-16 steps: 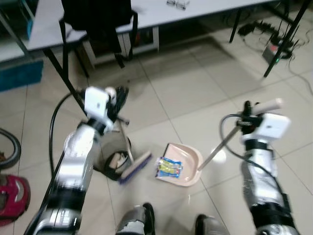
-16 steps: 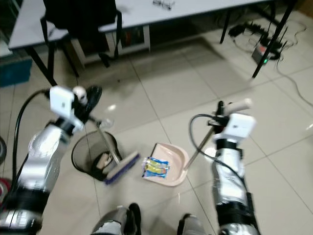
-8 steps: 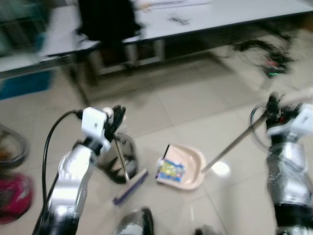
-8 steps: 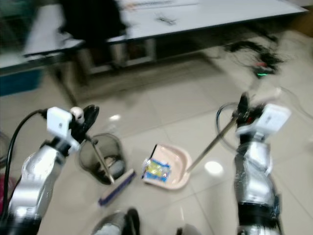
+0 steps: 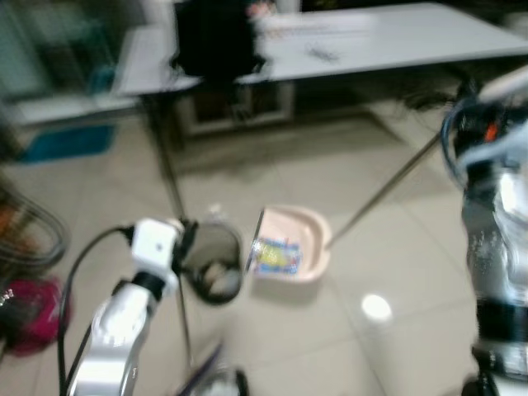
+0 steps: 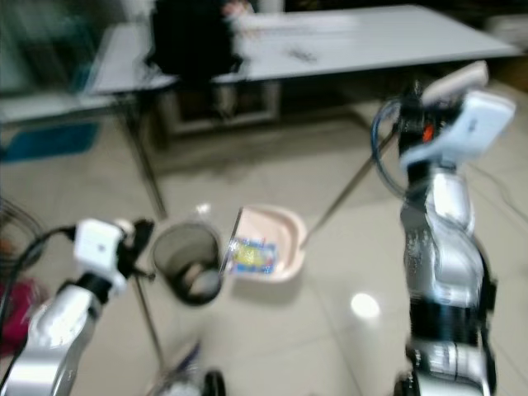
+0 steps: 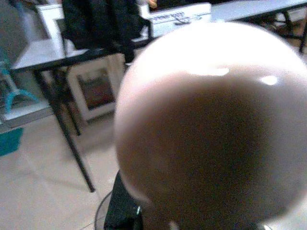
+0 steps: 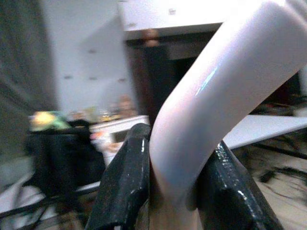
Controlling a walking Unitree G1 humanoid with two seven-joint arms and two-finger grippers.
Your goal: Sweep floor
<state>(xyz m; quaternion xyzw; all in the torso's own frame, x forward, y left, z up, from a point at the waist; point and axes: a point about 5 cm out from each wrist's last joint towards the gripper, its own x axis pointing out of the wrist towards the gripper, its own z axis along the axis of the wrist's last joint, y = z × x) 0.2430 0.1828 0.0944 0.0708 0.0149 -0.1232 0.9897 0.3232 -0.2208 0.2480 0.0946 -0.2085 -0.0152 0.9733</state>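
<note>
The robot stood on a pale tiled floor (image 5: pixel 396 247), both arms busy. The right gripper (image 8: pixel 170 189) was raised at about two o'clock, its black fingers (image 8: pixel 122 187) pinched on the pale curved grip of a long dustpan handle (image 5: pixel 379 194). That handle ran down to a pink dustpan (image 5: pixel 289 243) near the centre, which appeared lifted and tilted, its open edge just beside a black mesh wastebasket (image 5: pixel 213 266). A small wrapper (image 5: pixel 276 256), yellow and blue, lay in the pan; held this way, it seemed poised to slide into the basket. Any print on the wrapper was too blurred to read.

At eight o'clock, the left gripper (image 5: pixel 183 239) sat around the top of a broom handle (image 5: pixel 183 322), whose rounded pale knob (image 7: pixel 211 120) loomed close to the wrist camera. Whether those fingers were tight could not be told. The broom hung upright beside the basket, likely parked out of the way during tipping.

At twelve o'clock stood a grey bench (image 5: pixel 396 37) with a black bag (image 5: pixel 216 37) hanging at its edge. No legible writing showed anywhere.
</note>
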